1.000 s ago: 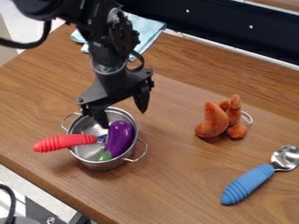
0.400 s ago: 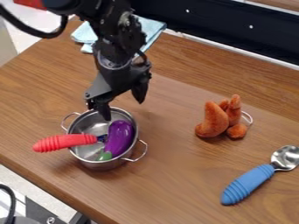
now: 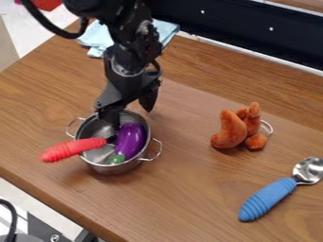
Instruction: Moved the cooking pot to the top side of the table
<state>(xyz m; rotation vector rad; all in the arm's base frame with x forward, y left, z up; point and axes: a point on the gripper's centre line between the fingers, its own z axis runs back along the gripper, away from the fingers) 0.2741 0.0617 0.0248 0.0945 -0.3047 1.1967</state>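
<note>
Over the left rim of the pot (image 3: 105, 167), a red handle (image 3: 72, 149), its inner end inside. On the table (image 3: 189, 198), the pot itself, upright, with the table's near edge in front. Behind the pot, well apart, a light blue cloth (image 3: 98, 38). Above the pot's back rim, the hand (image 3: 131, 117), released, fingers apart, one inside and one outside. In the pot's right half, a purple eggplant (image 3: 131, 140). Right of the pot, an orange fuzzy toy (image 3: 232, 129). Farther right and nearer the front, a blue-handled spoon (image 3: 270, 198).
</note>
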